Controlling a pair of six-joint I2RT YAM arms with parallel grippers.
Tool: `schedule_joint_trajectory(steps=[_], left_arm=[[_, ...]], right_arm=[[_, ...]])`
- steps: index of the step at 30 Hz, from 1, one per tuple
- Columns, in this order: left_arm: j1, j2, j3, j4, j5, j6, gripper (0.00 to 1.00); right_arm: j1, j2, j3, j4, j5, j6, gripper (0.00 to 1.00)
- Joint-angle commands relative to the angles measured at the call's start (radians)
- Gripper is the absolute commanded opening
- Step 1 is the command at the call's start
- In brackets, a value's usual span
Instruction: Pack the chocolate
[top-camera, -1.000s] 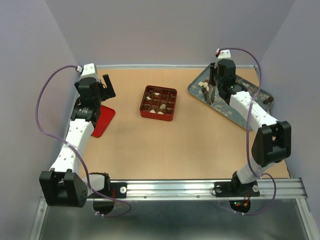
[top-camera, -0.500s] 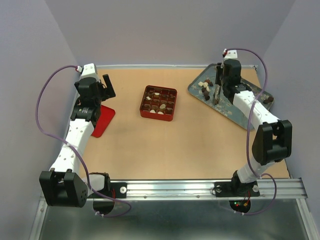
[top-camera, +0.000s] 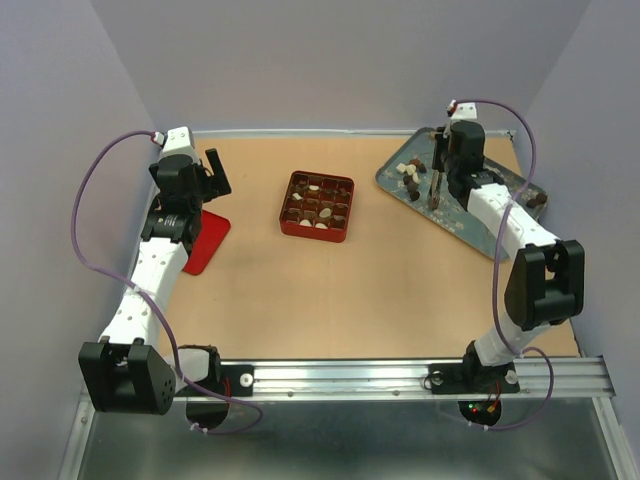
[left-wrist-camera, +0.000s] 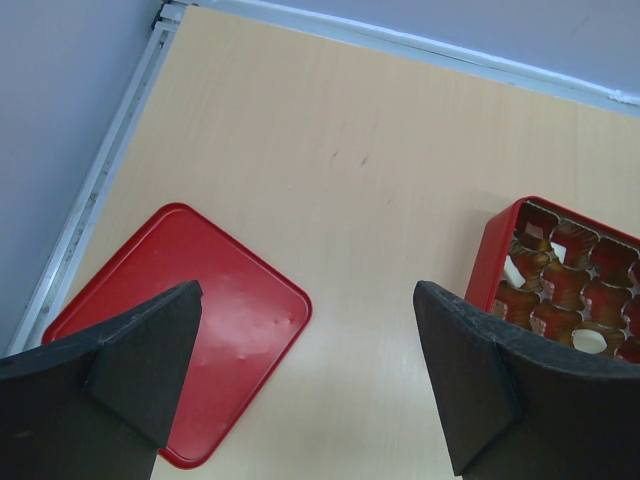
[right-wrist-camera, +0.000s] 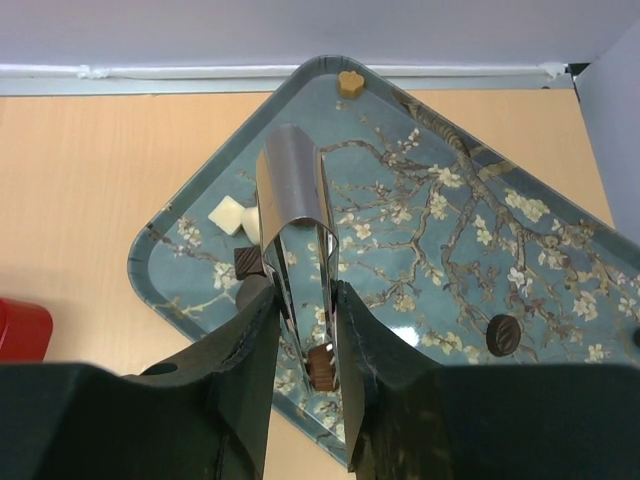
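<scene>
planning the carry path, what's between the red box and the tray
Only bare tabletop separates the red gridded box and the floral tray, per the top external view.

A: Where's the red square gridded box (top-camera: 314, 235)?
B: Centre, nearer the far edge. The red flat square lid (top-camera: 205, 245) lies left of it, by the left edge.
A: And the blue floral rectangular tray (top-camera: 455, 215)?
B: Far right corner. Small chocolate pieces (top-camera: 410, 175) on it, more in the box.
</scene>
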Motion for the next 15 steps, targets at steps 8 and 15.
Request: schedule_joint_trajectory(steps=[8, 15], left_arm=[[0.007, -0.003, 0.001, 0.036, 0.001, 0.007, 0.99], [0.007, -0.008, 0.001, 0.037, 0.004, 0.005, 0.99]], right_arm=[[0.024, -0.171, 0.034, -0.033, -0.110, 0.062, 0.24], [0.126, -0.167, 0.110, -0.054, -0.110, 0.063, 0.24]])
